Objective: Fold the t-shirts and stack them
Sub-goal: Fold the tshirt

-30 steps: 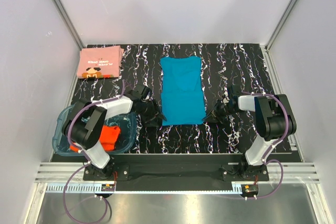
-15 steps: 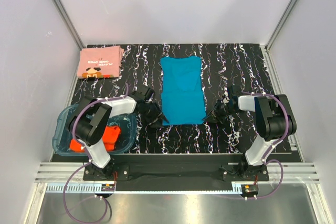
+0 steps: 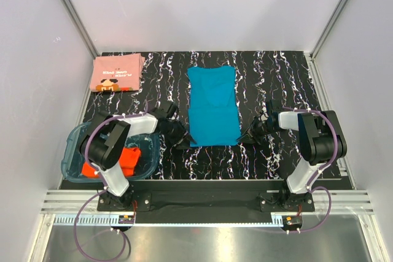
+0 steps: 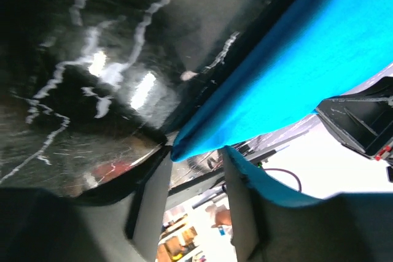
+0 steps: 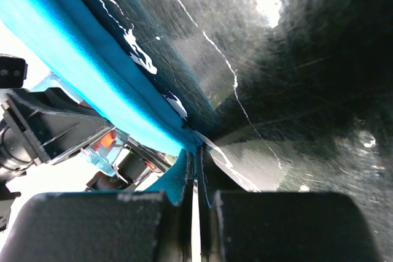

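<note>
The teal-blue t-shirt (image 3: pixel 213 105) lies flat as a long folded strip in the middle of the table. My left gripper (image 3: pixel 182 141) is at its near left corner. In the left wrist view the jaws stand open, with the shirt's corner (image 4: pixel 202 136) at the fingertips (image 4: pixel 153 182). My right gripper (image 3: pixel 244 137) is at the near right corner, shut on the shirt's edge (image 5: pixel 116 99) low on the table. The salmon-pink printed shirt (image 3: pixel 118 73) lies folded at the back left. The orange-red shirt (image 3: pixel 126 159) lies bunched in the tub.
The clear blue-tinted tub (image 3: pixel 77 151) stands at the near left beside the left arm. The table (image 3: pixel 276 78) is black with white veins. Grey walls enclose it on three sides, and a metal rail runs along the near edge.
The left arm has shifted slightly at the shirt's near left corner. The right arm and all the shirts have not moved.
</note>
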Robot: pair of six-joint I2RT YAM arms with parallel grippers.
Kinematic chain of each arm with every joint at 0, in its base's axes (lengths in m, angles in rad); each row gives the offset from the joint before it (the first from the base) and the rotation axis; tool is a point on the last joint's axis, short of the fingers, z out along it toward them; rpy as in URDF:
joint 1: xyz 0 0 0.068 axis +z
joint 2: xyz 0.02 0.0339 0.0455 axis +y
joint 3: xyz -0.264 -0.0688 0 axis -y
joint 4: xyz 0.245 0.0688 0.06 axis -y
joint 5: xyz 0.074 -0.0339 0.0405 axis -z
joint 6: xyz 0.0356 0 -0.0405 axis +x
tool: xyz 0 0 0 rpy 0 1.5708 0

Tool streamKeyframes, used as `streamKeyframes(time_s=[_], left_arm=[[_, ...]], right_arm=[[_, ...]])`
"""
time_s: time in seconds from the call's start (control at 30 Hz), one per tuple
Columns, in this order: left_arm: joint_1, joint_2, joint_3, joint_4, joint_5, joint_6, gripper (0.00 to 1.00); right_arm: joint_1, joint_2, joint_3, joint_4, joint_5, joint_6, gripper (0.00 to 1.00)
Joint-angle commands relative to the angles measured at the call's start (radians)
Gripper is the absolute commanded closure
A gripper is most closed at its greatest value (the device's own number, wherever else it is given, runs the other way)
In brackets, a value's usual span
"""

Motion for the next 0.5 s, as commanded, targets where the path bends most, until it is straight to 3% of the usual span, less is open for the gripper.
streamKeyframes(time_s=[0.0,0.07,0.13,0.47], left_arm=[[0.028,0.064,-0.089,-0.022,-0.220,0.049,0.61],[0.034,0.061,-0.094,0.014,-0.223,0.062,0.75],[0.034,0.069,-0.062,0.004,-0.235,0.105,1.00],[-0.038,0.021,0.082,-0.186,-0.389,0.338,1.00]], right_arm=[[-0.003,-0.010,-0.014,-0.033,0.151,-0.045,1.00],[-0.003,-0.010,-0.014,-0.036,0.154,-0.053,1.00],[-0.003,-0.006,-0.011,-0.042,0.156,-0.060,1.00],[0.034,-0.035,0.026,-0.125,0.186,-0.131,1.00]])
